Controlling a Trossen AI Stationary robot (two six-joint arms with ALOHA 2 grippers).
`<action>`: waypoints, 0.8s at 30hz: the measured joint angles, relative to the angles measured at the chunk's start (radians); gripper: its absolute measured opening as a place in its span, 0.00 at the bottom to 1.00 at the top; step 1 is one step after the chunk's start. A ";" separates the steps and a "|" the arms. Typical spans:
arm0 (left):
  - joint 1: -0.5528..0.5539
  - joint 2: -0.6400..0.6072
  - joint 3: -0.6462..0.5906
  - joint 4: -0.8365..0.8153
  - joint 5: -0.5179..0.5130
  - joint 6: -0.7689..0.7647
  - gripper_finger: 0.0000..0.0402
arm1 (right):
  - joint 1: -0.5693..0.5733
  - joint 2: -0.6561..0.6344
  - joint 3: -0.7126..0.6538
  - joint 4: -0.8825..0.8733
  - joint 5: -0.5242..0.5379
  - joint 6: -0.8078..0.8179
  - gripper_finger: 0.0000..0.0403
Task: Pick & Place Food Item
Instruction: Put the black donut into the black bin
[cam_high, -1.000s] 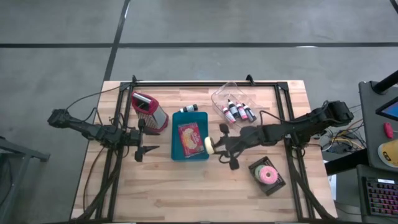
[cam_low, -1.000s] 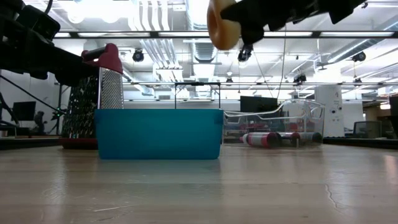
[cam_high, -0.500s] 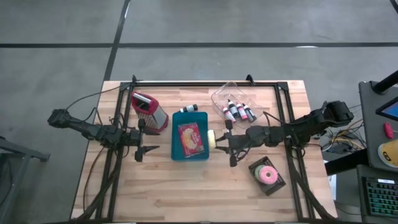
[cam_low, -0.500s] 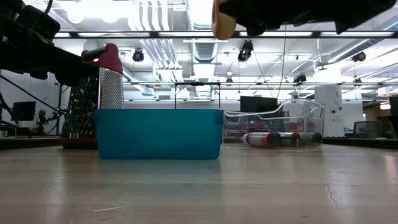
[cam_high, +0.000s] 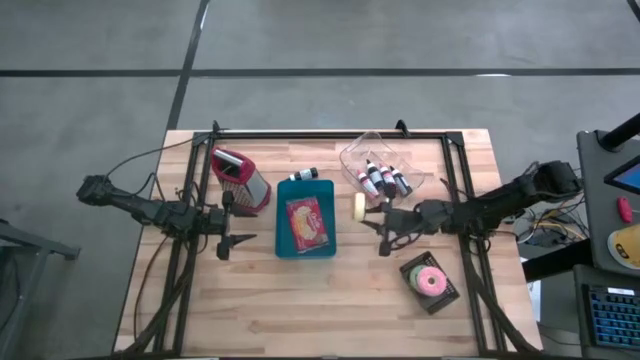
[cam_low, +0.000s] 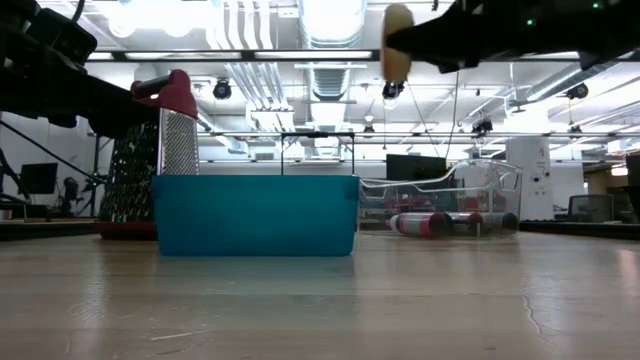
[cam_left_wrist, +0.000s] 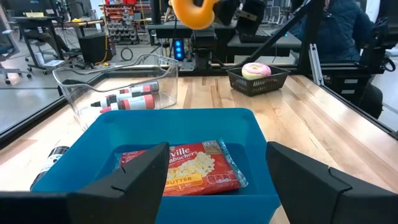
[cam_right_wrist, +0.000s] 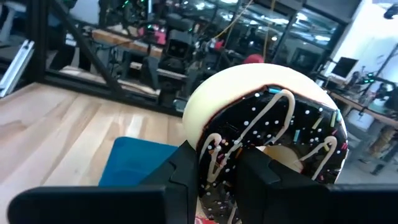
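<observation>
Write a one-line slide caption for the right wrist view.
Right gripper holds a chocolate-iced donut above the wooden table, blue bin beyond.

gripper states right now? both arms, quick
Left gripper: open, empty, waiting left of the blue bin.
Right gripper: shut on the chocolate-frosted donut, held in the air right of the bin.

The light wooden tabletop (cam_high: 300, 290) carries a blue bin (cam_high: 306, 228), a red-handled grater (cam_high: 240, 178), a small dark bottle (cam_high: 303, 176), a clear tray of bottles (cam_high: 378, 165), and a black basket (cam_high: 430, 283) holding a pink donut.
</observation>
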 joint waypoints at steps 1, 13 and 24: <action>0.000 0.000 0.000 0.000 0.000 0.000 0.69 | 0.001 -0.022 -0.013 0.001 0.009 0.002 0.17; 0.000 0.000 0.000 0.004 -0.002 -0.004 0.69 | 0.042 -0.297 -0.212 -0.011 0.017 0.035 0.17; 0.000 0.000 0.000 0.006 -0.005 -0.004 0.69 | 0.160 -0.458 -0.290 -0.087 0.014 0.063 0.17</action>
